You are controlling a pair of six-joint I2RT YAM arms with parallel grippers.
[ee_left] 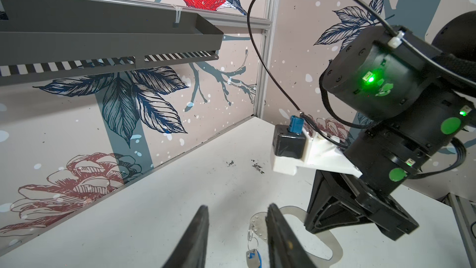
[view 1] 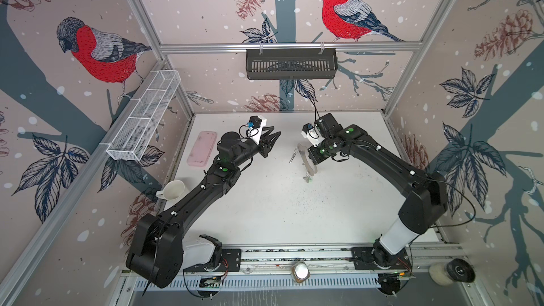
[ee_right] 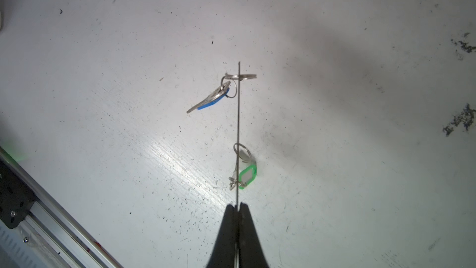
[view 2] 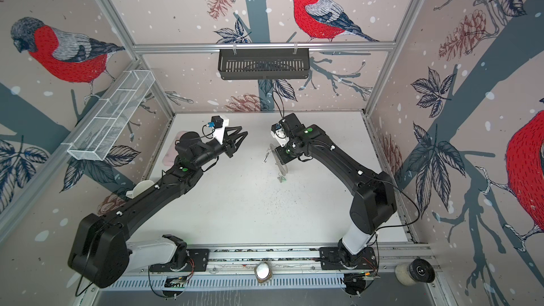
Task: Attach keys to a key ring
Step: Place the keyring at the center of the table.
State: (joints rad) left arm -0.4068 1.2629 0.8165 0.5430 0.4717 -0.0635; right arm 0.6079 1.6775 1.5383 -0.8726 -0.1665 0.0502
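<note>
**Plate gripped on edge, both keys hanging from it**

In both top views the key ring (view 1: 306, 158) is seen as a thin grey plate clamped on edge by the right jaws. It is apparently held this way so that its holes and wire rings are offered sideways to the other arm. The blue-tagged key (view 1: 292, 155) hangs just beside it on the left arm's side. The green-tagged key (view 1: 307, 178) is seen at the end nearer the arm bases. The left jaws are held short of the plate, raised above the desk (view 1: 265, 201). The right fingertips are hidden under the wrist here. A pink case (view 1: 202, 148) and a white cup (view 1: 173, 190) lie aside, the cup partly covered by the left arm.

In the left wrist view the left jaws are seen moderately apart with nothing between them, aimed towards the plate's holed edge (ee_left: 260, 224). The blue-tagged key (ee_left: 253, 256) is cut off by the frame edge. Whether the plate's lower edge rests on the desk cannot be told.

In the right wrist view the right jaws are closed tight on the plate, which is reduced to a thin line (ee_right: 239, 125). A wire ring (ee_right: 240, 76) is passed through it, and the blue-tagged key (ee_right: 208, 100) dangles from that. The green-tagged key (ee_right: 246, 175) hangs from a second ring nearer the jaws. Both keys are judged to be already attached, though the green one's hole cannot be made out.
</note>
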